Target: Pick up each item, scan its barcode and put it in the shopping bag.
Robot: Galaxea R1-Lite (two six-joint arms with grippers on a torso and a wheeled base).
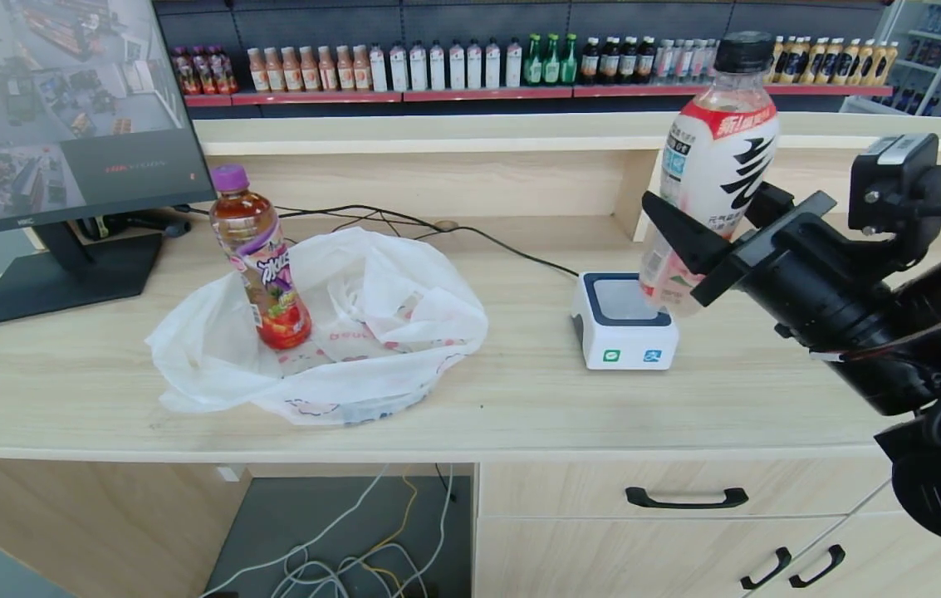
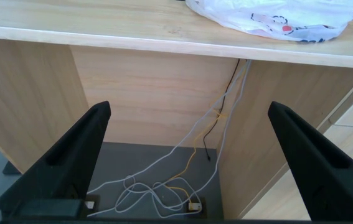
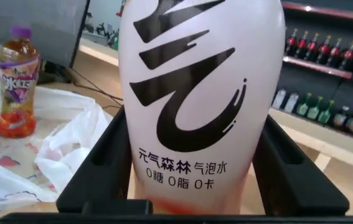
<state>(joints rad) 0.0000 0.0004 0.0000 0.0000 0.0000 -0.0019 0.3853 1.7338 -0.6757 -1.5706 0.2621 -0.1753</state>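
My right gripper (image 1: pixel 698 249) is shut on a tall white-labelled drink bottle (image 1: pixel 711 170) with a black cap, held upright just above the white barcode scanner (image 1: pixel 622 322) on the counter. The same bottle (image 3: pixel 201 106) stands between that gripper's black fingers (image 3: pixel 98 162). A white plastic shopping bag (image 1: pixel 354 332) lies open on the counter to the left of the scanner, with a purple-capped tea bottle (image 1: pixel 258 257) standing upright in it. My left gripper (image 2: pixel 192 162) hangs open below the counter edge, with nothing between its fingers, and the bag's edge (image 2: pixel 276 18) shows above it.
A monitor (image 1: pixel 63 108) on a black stand occupies the counter's far left. Black cables (image 1: pixel 437 228) run behind the bag to the scanner. A raised ledge (image 1: pixel 520 133) backs the counter, with shelves of bottles (image 1: pixel 520 62) behind. Loose cables (image 2: pixel 182 180) hang under the counter; drawers (image 1: pixel 686 498) sit below right.
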